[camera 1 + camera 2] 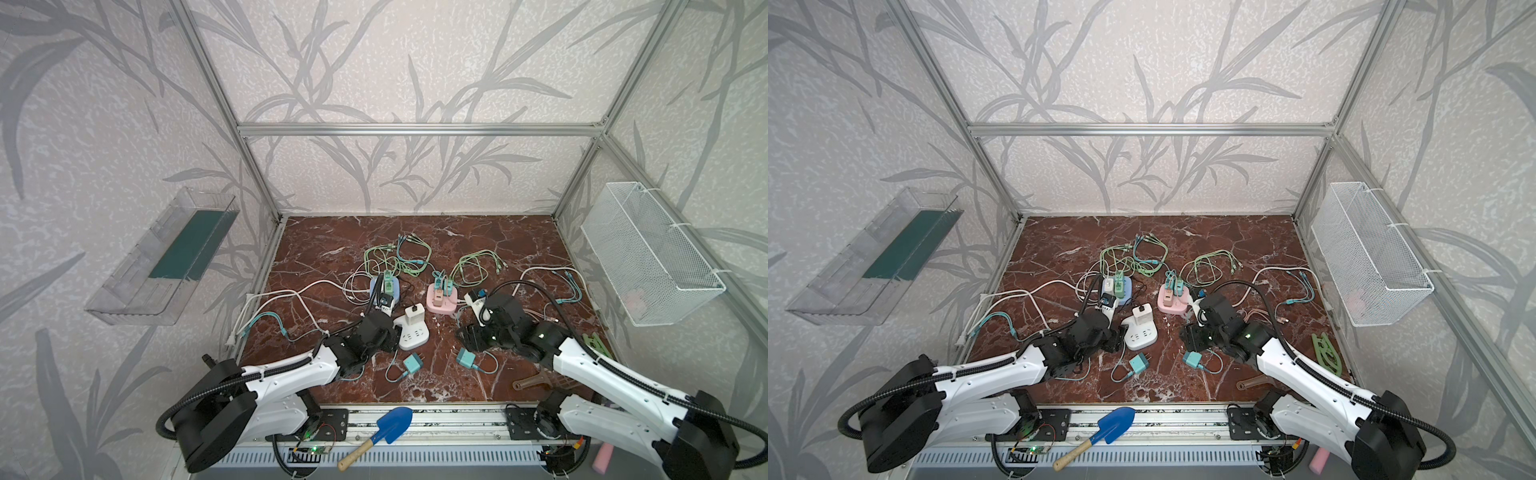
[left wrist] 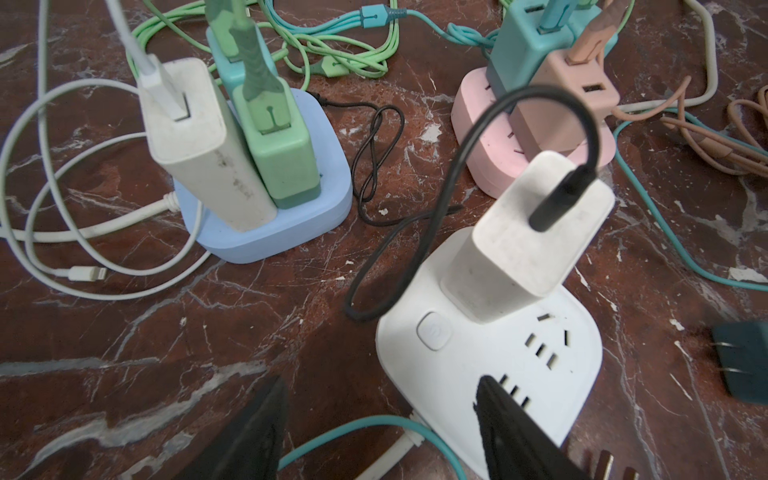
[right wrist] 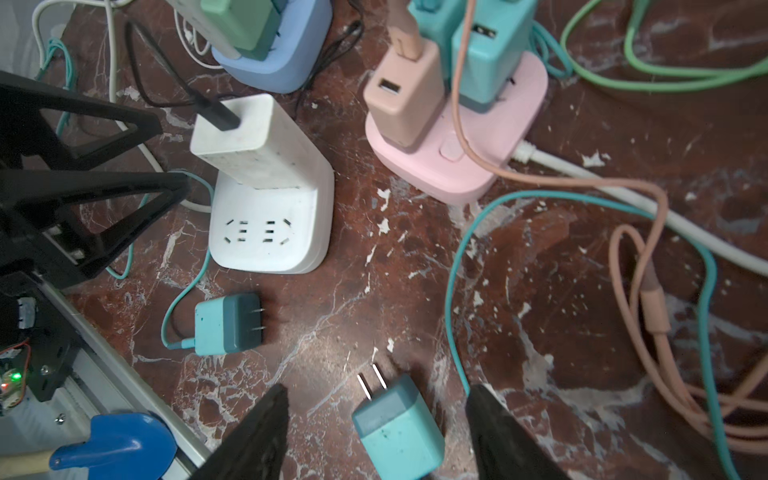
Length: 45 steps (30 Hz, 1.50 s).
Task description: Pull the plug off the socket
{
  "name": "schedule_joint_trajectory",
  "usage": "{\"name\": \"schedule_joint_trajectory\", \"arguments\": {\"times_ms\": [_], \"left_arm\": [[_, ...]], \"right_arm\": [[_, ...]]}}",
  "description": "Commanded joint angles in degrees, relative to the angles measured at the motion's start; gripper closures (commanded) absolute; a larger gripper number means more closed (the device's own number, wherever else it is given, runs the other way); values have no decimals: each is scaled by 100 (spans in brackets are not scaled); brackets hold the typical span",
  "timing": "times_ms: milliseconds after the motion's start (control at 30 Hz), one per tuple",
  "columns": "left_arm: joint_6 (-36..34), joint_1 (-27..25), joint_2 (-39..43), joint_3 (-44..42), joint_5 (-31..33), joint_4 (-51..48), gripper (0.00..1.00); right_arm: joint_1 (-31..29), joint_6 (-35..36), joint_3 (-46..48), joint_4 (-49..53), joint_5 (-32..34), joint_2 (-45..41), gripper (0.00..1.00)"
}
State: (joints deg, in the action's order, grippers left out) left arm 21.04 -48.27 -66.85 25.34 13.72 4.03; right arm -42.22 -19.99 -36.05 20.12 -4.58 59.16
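The tabletop (image 1: 490,245) looked to me like polished red-brown marble, glossy, veined white. The white socket (image 2: 478,365) was smooth matt plastic, its white plug (image 2: 528,249) scuffed and speckled. On the right the basket (image 1: 648,257) was white metal mesh; the left tray (image 1: 137,291), clear glossy plastic.

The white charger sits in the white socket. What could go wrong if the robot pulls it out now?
1. Nothing seems to hold the white socket down: the left gripper is open at its edge, so the socket may lift with the white charger.
2. The black cable loops high above the charger and could catch a finger.
3. The right gripper hangs open over a loose teal plug and might grab that instead.
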Motion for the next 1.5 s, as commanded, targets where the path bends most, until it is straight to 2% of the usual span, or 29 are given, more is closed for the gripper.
{"name": "schedule_joint_trajectory", "arguments": {"times_ms": [0,267,667,967,1467], "left_arm": [[160,27,185,-52,210,-155,26],[316,49,234,-168,229,-189,25],[375,90,245,-249,137,-159,19],[333,105,33,-197,-73,-80,17],[366,265,-596,15,-654,157,15]], "right_arm": [[-440,253,-282,-811,756,336,30],[-1219,-242,-816,-1605,1626,1596,27],[-1453,-395,-1562,-1999,1968,3037,25],[-1452,-549,-1846,-1919,2038,3486,26],[-1456,-530,-2002,-1958,2015,3801,39]]}}
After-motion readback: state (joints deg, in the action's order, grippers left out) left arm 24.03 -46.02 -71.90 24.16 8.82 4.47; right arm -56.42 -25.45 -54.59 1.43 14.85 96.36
